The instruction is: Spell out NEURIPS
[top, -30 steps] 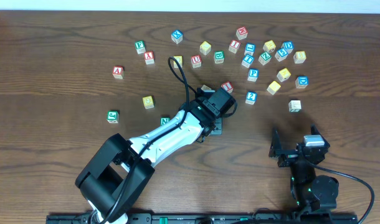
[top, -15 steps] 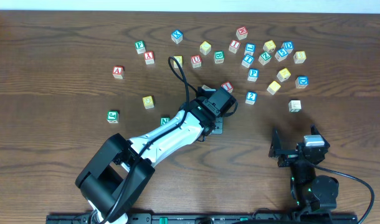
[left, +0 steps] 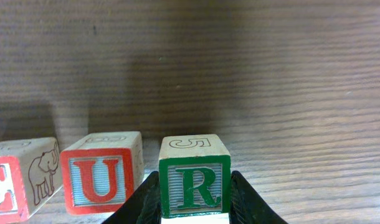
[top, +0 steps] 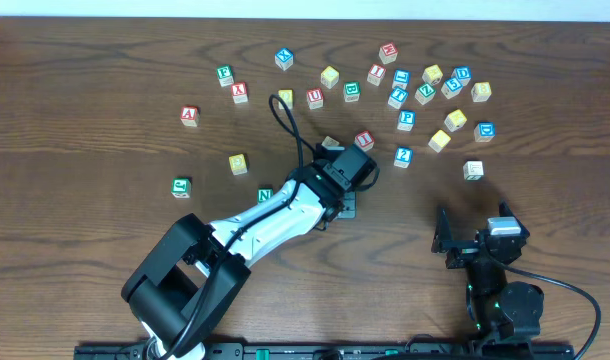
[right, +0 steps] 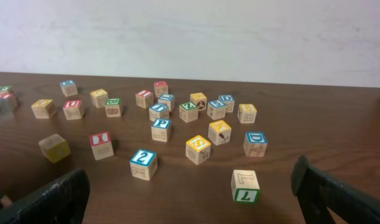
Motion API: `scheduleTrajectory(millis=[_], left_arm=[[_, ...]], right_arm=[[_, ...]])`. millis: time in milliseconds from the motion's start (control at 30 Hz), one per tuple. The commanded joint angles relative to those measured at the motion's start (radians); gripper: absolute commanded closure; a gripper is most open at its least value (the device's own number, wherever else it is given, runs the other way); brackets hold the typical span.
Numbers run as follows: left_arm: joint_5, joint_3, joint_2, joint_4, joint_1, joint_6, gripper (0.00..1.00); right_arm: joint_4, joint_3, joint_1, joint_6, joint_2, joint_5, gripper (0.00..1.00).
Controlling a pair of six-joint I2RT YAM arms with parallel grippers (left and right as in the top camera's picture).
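Left end effector (left: 195, 216) pinches the green R cube (left: 194, 185) between its two dark fingers (left: 146, 199), with the letter upright and facing the wrist camera. Whether the cube touches the table (top: 105, 60) cannot be told. Just beside the R cube, on its left in that view, stands the red U cube (left: 103, 180), a narrow gap between them. Beyond the U sits the red E cube (left: 15, 186), turned at an angle and cut by the frame edge.

From overhead, the green N cube (top: 265, 195) lies on that same side of the R cube, beside the white arm (top: 275, 215). Farther back from the R cube, the red I cube (top: 364, 140), the blue P cube (top: 406, 119) and the yellow-faced S cube (right: 198, 149) sit among the scattered cubes (top: 432, 75). Right end effector (top: 473, 238) stands well apart from the R cube, fingers spread wide.
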Motion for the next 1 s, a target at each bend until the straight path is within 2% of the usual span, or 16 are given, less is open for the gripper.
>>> scheduleTrajectory(millis=[0, 967], left_arm=[[-0.021, -0.011, 0.014, 0.005, 0.0, -0.009, 0.92], [-0.025, -0.043, 0.014, 0.057, 0.0, -0.008, 0.93]], right_arm=[[-0.005, -0.001, -0.008, 0.014, -0.004, 0.001, 0.01], [-0.005, -0.001, -0.008, 0.014, -0.004, 0.001, 0.01]])
